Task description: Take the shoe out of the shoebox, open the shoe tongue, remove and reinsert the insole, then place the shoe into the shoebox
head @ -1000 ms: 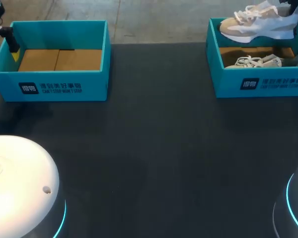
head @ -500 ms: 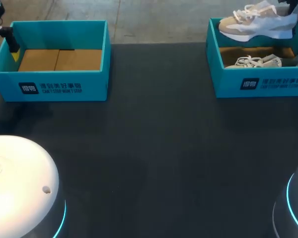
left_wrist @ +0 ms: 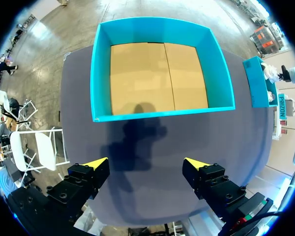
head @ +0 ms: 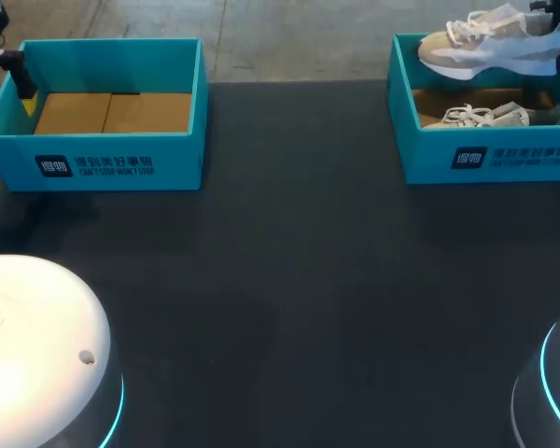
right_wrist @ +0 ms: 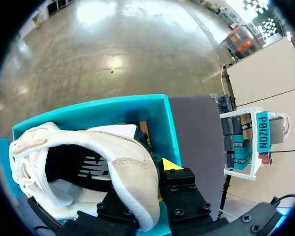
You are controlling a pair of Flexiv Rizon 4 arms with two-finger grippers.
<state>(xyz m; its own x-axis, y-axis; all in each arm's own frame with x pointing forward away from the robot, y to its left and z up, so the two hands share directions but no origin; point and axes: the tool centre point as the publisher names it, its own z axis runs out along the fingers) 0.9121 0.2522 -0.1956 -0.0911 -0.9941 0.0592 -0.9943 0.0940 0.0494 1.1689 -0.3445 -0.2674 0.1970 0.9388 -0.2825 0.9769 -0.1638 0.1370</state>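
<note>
Change: the white and beige sneaker (head: 493, 42), in the air over the teal cardboard shoebox at the far right (head: 490, 159), has drifted a little to the right within the last second. Its toe end now sits slightly higher than before.
Unchanged: a second pale sneaker (head: 490, 116) lies inside that same box as before.
Meaning for the task: I judge the putting-back step to be under way, because the sneaker is held over the box. It must next come down into the teal shoebox.
Right arm: it comes in at the far right corner, and the right hand (right_wrist: 137, 189) grips the sneaker at its heel. One yellow tip shows beside the heel; the other is hidden.
Left arm: the left hand (left_wrist: 145, 162) hovers over the surface with its fingers wide apart and nothing between them. It faces the empty teal shoebox at the far left (left_wrist: 101, 69).
</note>
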